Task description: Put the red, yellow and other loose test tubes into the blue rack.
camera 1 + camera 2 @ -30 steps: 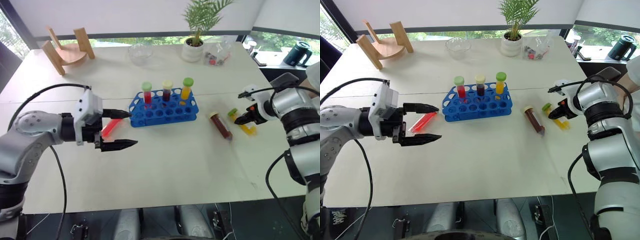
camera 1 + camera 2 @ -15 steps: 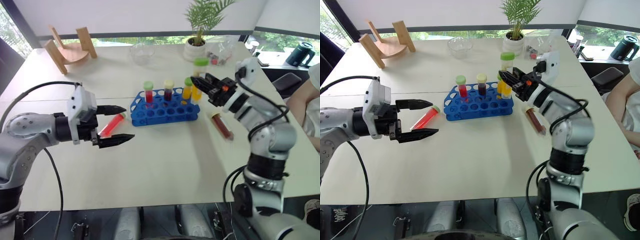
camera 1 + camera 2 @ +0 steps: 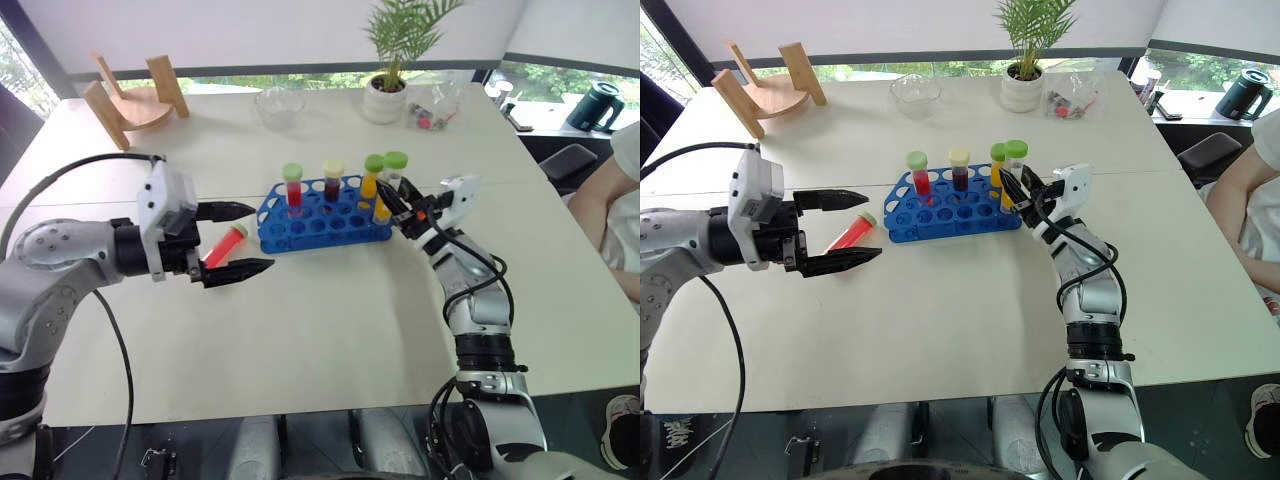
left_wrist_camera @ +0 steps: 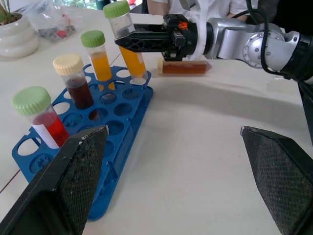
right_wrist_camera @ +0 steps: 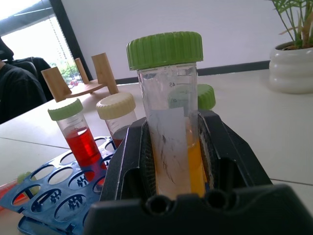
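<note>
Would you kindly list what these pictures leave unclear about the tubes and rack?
- Right gripper, right wrist view: its fingers hide the held yellow tube's tip, and which hole of the blue rack lies below.
- Red tube, left eye view: left gripper fingers cross it; contact unclear.

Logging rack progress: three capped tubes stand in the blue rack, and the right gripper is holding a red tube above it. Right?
Not quite: the tube in the right gripper is yellow, as the right wrist view shows. Three tubes do stand in the blue rack.
</note>
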